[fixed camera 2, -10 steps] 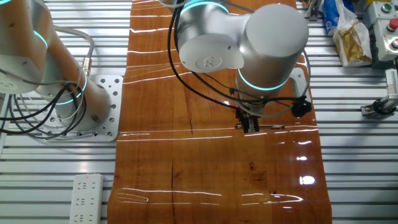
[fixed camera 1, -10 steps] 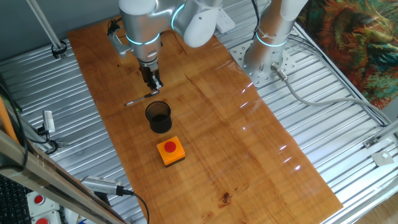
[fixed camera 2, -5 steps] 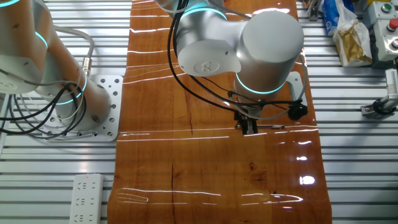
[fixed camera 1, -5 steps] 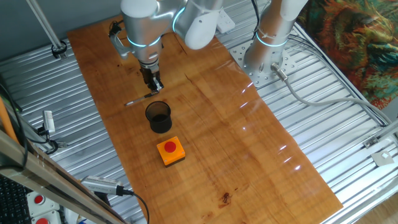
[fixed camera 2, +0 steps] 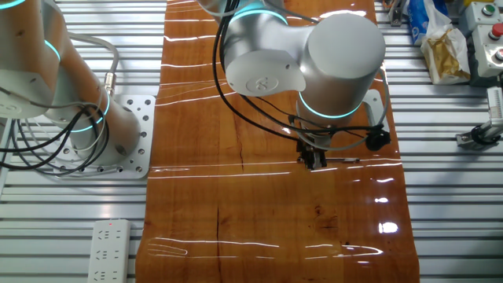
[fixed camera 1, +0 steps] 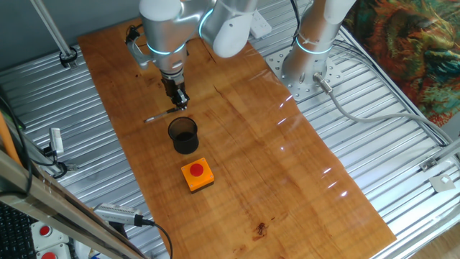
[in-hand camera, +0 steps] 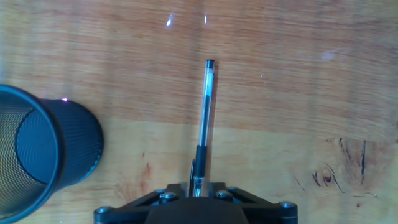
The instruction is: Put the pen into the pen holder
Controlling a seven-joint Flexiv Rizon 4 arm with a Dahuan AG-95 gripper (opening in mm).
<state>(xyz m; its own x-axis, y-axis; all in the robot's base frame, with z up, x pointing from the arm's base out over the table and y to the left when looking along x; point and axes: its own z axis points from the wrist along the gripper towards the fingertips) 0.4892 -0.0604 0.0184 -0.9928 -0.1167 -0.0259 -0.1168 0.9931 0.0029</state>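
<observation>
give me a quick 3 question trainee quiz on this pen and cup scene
1. True or false: the pen already stands inside the pen holder.
2. In the fixed view showing the holder, what sits nearest it, opposite the pen? A) orange box with red button B) power strip C) cable
3. Fill in: the gripper is at one ___ of the pen.

Key: 1. false, it lies on the wooden table; 2. A; 3. end

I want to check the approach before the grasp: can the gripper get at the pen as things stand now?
Probably yes. The gripper is already at one end of the pen, which lies flat on bare wood. The cup stands apart to one side, so nothing blocks the way.
</observation>
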